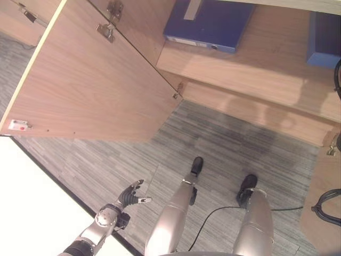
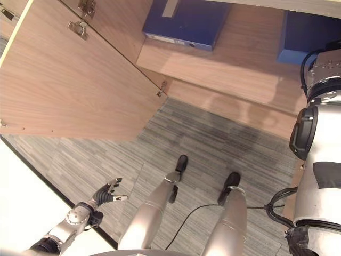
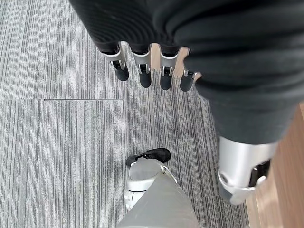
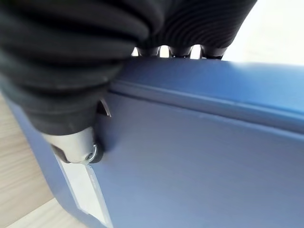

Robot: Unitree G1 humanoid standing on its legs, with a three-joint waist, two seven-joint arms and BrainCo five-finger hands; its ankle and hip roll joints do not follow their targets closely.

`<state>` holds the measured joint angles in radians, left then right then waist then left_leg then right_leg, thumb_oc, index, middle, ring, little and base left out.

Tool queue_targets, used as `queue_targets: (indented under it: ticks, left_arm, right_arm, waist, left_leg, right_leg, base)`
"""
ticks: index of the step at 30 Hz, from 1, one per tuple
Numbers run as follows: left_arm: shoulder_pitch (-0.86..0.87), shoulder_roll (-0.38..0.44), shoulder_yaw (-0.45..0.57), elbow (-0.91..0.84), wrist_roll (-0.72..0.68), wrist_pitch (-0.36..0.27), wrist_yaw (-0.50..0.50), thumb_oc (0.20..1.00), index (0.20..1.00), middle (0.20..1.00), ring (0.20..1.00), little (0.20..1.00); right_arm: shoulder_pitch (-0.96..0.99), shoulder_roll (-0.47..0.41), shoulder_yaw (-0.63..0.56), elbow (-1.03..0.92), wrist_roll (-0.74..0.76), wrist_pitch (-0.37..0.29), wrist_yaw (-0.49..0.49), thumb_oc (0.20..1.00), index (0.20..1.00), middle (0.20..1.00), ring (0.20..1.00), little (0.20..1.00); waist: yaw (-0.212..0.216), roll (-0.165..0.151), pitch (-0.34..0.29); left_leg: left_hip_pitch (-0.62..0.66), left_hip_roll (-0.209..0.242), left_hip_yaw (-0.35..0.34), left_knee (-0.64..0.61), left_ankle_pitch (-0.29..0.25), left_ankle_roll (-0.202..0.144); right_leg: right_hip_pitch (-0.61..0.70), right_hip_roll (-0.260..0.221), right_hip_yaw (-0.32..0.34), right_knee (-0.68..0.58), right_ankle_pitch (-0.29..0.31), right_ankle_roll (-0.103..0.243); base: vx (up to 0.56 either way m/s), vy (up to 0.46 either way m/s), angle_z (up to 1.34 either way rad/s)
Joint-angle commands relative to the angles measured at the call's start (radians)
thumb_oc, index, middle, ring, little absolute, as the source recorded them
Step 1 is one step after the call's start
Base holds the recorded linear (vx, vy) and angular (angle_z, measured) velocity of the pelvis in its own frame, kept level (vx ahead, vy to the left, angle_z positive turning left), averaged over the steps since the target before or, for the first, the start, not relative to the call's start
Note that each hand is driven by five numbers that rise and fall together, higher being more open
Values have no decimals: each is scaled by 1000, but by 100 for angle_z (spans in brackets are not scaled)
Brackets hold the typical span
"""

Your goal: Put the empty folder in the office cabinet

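Blue folder (image 4: 199, 156) with white spine label (image 4: 85, 192); second blue folder (image 1: 210, 24); light wood-grain cabinet door (image 1: 90, 85); grey striped carpet (image 1: 213, 154).

Floor: grey striped carpet tiles (image 1: 224, 154), seams visible, running up to the foot of the cabinet. Cabinet of light wood; its door (image 1: 90, 80) stands swung open, with metal hinges (image 1: 106, 31) on the inner face and a small white catch (image 1: 18, 125) at the door's free corner. Cabinet shelf (image 1: 256, 64) in the same wood, and below it a wooden plinth (image 1: 250, 109) meeting the carpet. Bright white surface (image 1: 32, 202) beyond the door's free edge, bordered by a dark strip.
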<state>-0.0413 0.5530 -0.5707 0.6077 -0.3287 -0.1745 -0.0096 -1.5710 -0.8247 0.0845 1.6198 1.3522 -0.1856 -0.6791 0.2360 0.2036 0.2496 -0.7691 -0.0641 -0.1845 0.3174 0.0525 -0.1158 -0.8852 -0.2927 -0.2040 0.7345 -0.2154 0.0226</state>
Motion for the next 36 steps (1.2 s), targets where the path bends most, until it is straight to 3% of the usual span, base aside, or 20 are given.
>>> queue_targets:
  ticks: [1, 5, 6, 7, 11, 21, 28, 36]
  left_arm:
    - [-15, 8, -13, 40, -5, -13, 18, 1000, 1000, 1000, 1000, 1000]
    - [-23, -3, -19, 36, -18, -12, 24, 1000, 1000, 1000, 1000, 1000]
    - [-24, -3, -19, 37, -18, -12, 24, 1000, 1000, 1000, 1000, 1000]
    - [-25, -5, -20, 36, -23, -14, 25, 1000, 1000, 1000, 1000, 1000]
    - [-29, -8, -16, 36, -25, -16, 26, 1000, 1000, 1000, 1000, 1000]
    - [-44, -26, -26, 56, -34, -11, 27, 1000, 1000, 1000, 1000, 1000]
    - [-47, -36, -26, 62, -49, -11, 33, 1000, 1000, 1000, 1000, 1000]
    - [-43, -34, -14, 57, -61, -14, 34, 1000, 1000, 1000, 1000, 1000]
  right_arm:
    - [-11, -90, 51, -55, -32, -45, 2, 200, 200, 200, 200, 200]
    - [9, -74, 31, -67, -22, -62, -10, 200, 200, 200, 200, 200]
    - [11, -74, 30, -69, -22, -63, -11, 282, 282, 282, 282, 282]
    - [16, -65, 24, -78, -17, -71, -10, 1000, 1000, 1000, 1000, 1000]
    - [31, -56, -1, -114, 13, -107, -5, 1000, 1000, 1000, 1000, 1000]
    - [46, -47, -24, -96, 32, -111, -11, 1000, 1000, 1000, 1000, 1000]
    - [60, -27, -26, -89, 20, -103, -21, 1000, 1000, 1000, 1000, 1000]
    - [68, -38, 22, -93, -27, -51, 15, 1000, 1000, 1000, 1000, 1000]
  waist:
    - [17, 29, 23]
    - [17, 34, 29]
    - [17, 34, 30]
    - [17, 37, 33]
    - [16, 40, 35]
    - [10, 38, 43]
    - [5, 40, 49]
    - [5, 37, 64]
  left_leg:
    - [41, 40, 36, -43, -101, 2]
    - [56, 38, 33, -58, -96, 4]
    - [57, 38, 33, -59, -96, 4]
    - [60, 38, 34, -61, -94, 5]
    - [74, 37, 35, -78, -91, 5]
    - [115, 39, 32, -119, -79, 8]
    - [123, 42, 37, -128, -74, 12]
    - [122, 41, 40, -130, -68, 12]
  right_leg:
    - [146, 26, 50, -18, -133, 117]
    - [154, 25, 49, -21, -132, 119]
    - [155, 25, 49, -21, -132, 119]
    - [156, 25, 48, -23, -132, 119]
    - [166, 25, 48, -33, -129, 121]
    - [189, 22, 47, -55, -119, 123]
    - [192, 26, 50, -60, -113, 121]
    - [192, 24, 50, -60, -107, 120]
  base:
    - [0, 0, 0]
    - [0, 0, 0]
    - [0, 0, 0]
    - [0, 0, 0]
    - [0, 0, 0]
    - [0, 0, 0]
    - [0, 0, 0]
    - [0, 0, 0]
